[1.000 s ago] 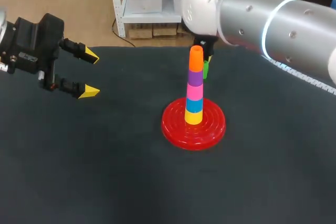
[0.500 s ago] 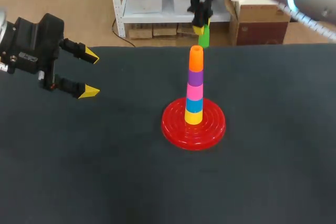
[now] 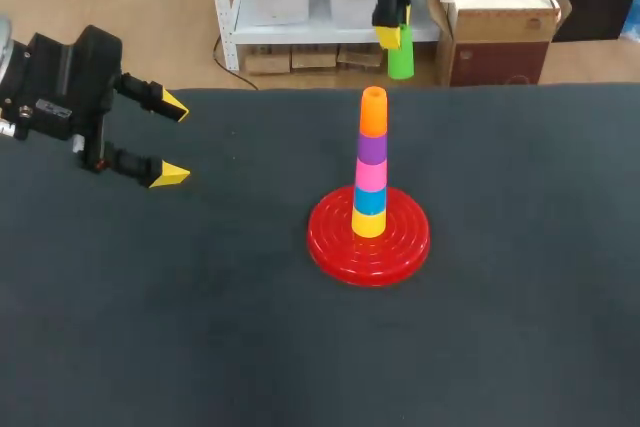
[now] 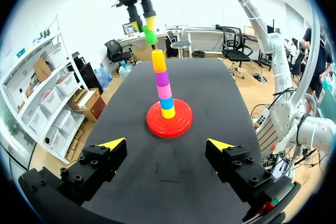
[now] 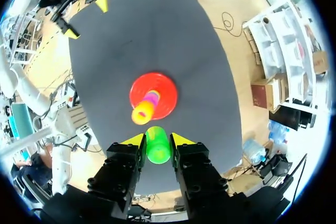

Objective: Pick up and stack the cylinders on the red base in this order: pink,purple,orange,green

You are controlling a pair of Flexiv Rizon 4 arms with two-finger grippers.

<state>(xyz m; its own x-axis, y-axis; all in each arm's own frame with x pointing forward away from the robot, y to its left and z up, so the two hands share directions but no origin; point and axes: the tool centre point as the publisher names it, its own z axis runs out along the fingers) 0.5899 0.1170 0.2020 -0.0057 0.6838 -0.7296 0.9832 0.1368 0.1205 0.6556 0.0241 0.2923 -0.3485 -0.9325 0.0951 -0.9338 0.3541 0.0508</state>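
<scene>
Now at the top centre of the head view: right gripper (image 3: 390,35) clamped on the green cylinder (image 3: 401,60).
Grips it from two sides between the yellow tips, upright and up in the air, above and beyond the stack, clear of the orange cylinder (image 3: 373,113) on top. From the right wrist, looks down along the fingers with the green just beside that orange top. Under the orange, going down: purple cylinder (image 3: 372,149), pink cylinder (image 3: 371,175), blue cylinder (image 3: 370,201), yellow cylinder (image 3: 368,224), all on the red base (image 3: 335,242), slightly right of the frame's middle on the dark table (image 3: 200,327). At the left edge, left gripper (image 3: 172,140) released, tips spread well apart.
</scene>
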